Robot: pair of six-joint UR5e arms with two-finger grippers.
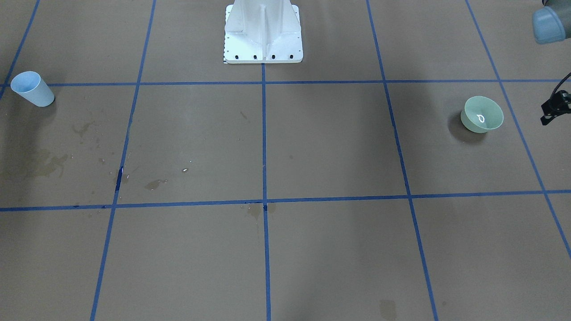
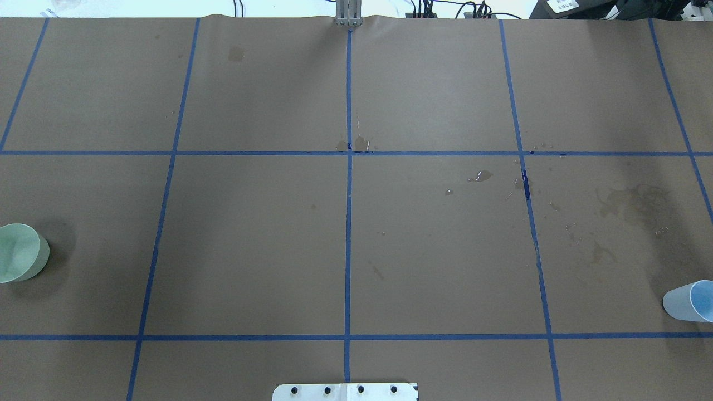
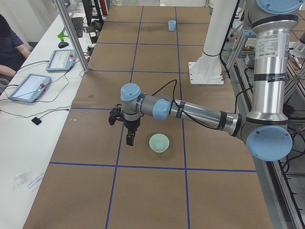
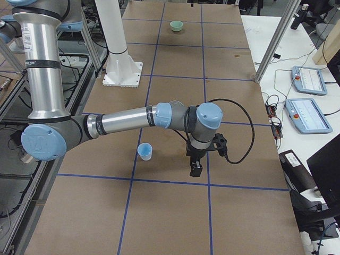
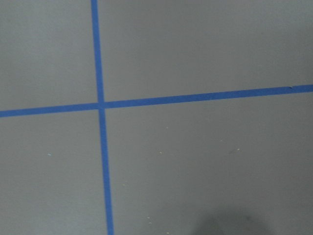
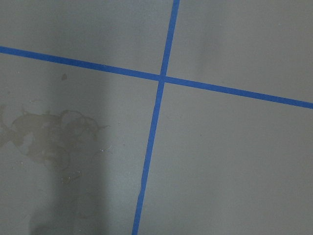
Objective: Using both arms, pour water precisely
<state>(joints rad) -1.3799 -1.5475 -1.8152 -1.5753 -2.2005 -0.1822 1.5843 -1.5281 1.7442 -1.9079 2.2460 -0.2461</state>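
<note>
A pale green bowl (image 1: 484,115) stands at the robot's left end of the table, with a white glint in its bottom. My left gripper (image 3: 129,139) hangs fingers-down just beside the bowl (image 3: 158,142), apart from it. At the other end stands a light blue cup (image 1: 32,89). My right gripper (image 4: 195,170) hangs fingers-down beside the cup (image 4: 145,151) without touching it. Both grippers show only in the side views, and both are open. A few glinting water drops (image 1: 185,170) lie on the paper. Both wrist views show only paper and tape.
Brown paper with a grid of blue tape lines (image 2: 348,223) covers the table, marked by dried brownish stains (image 2: 632,200). The white pedestal (image 1: 263,33) stands at the robot's side. A seated person (image 3: 9,47) and tablets (image 3: 28,87) are at a side desk.
</note>
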